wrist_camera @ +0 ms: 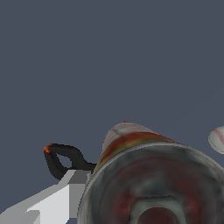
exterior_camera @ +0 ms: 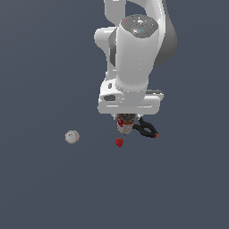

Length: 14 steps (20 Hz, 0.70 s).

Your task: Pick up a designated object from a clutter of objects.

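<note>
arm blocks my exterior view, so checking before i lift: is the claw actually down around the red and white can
observer: The wrist view shows the can upright, its dark metal top filling the lower right of the frame right under the camera.
operator: fingers on both sides
observer: Only one finger shows, beside the can's wall. Contact can't be judged, nor whether the claw is open or shut.
operator: clamp in the way
observer: The black clamp lies beyond that finger, its red tip at the end away from the can.
</note>
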{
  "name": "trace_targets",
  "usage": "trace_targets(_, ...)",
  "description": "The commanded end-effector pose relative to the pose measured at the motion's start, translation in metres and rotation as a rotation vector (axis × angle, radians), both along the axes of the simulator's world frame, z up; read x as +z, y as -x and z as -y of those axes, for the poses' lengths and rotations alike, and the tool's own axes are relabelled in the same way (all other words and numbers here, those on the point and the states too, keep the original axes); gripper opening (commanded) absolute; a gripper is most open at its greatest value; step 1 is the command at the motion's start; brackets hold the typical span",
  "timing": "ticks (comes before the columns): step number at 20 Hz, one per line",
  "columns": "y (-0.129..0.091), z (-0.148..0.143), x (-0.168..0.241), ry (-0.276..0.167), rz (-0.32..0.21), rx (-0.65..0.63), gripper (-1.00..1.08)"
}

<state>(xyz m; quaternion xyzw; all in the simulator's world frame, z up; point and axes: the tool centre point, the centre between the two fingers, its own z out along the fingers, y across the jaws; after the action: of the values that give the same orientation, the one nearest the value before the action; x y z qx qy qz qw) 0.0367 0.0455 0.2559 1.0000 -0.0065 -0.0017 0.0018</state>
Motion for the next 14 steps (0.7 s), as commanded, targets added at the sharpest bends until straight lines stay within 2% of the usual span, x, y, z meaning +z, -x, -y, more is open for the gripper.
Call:
trace_targets(1,-0.001,-0.023,0.025,0.0,0.003,-0.001,-1.0)
trace_targets(9,-0.004,-0.096,0.096,-0.001,0.003,-0.001,-1.0)
trace_targets(14,-0.007,-0.131,0.131,-0.003,0.003,0.0,-1.0)
